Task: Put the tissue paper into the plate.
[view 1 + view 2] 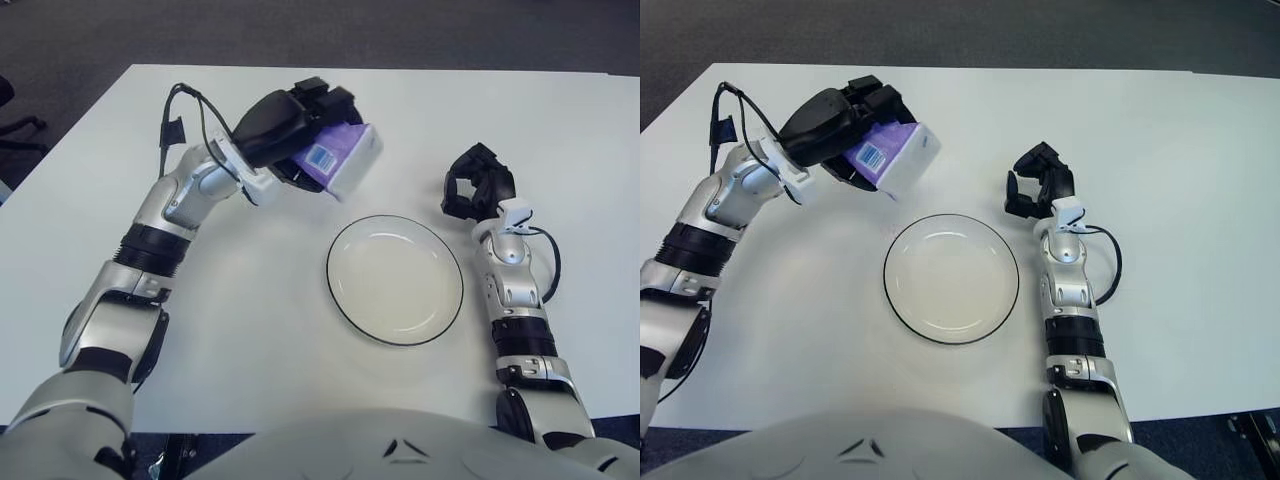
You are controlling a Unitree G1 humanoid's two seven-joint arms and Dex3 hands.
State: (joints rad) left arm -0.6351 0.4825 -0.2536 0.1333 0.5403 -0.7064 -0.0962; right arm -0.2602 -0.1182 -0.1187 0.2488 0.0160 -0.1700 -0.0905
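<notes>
My left hand (300, 125) is shut on a purple and white tissue pack (342, 157) and holds it in the air, tilted, above the table just beyond the far left rim of the plate. The pack also shows in the right eye view (895, 158). The white plate (345, 295) with a dark rim sits on the table in front of me and holds nothing. My right hand (477, 187) shows to the right of the plate's far edge, fingers curled, holding nothing.
The white table (250, 330) spreads all round the plate. Its left edge and far edge border a dark carpeted floor (60, 50). A black cable (185, 110) loops from my left wrist.
</notes>
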